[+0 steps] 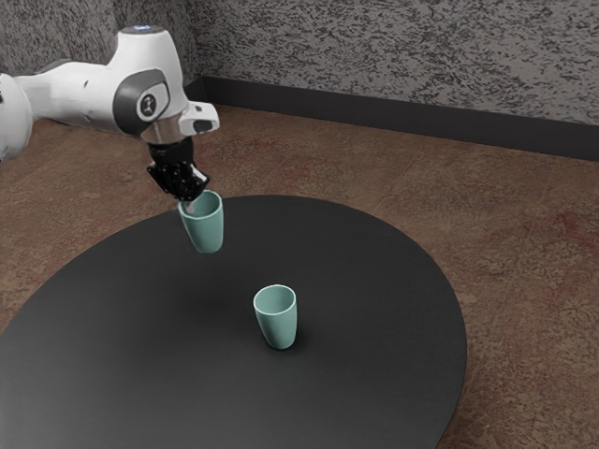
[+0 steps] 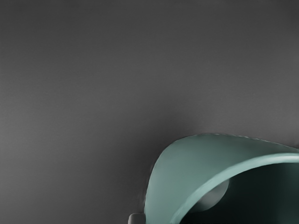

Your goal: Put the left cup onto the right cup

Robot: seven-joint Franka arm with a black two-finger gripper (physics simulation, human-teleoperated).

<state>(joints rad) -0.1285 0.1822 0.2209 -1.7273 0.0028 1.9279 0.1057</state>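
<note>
While your gripper (image 1: 192, 194) pinches the left cup (image 1: 204, 225) by its rim, the teal cup hangs clear of the round black table (image 1: 374, 281) – jaws nearly closed, one finger inside the wall and one outside. The cup is tilted: its mouth faces up into the hand, and its long axis leans so the base points down and a little toward the exterior view's right. In the wrist view the same cup (image 2: 196, 172) sits just under the hand, its open mouth toward the camera, with bare table (image 2: 117, 70) beyond. The right cup (image 1: 276, 318) stands upright, mouth up, near the table's middle – well apart from the held one. You can see a round emblem (image 1: 147, 103) on the arm's grey joint cap, too small to read.
</note>
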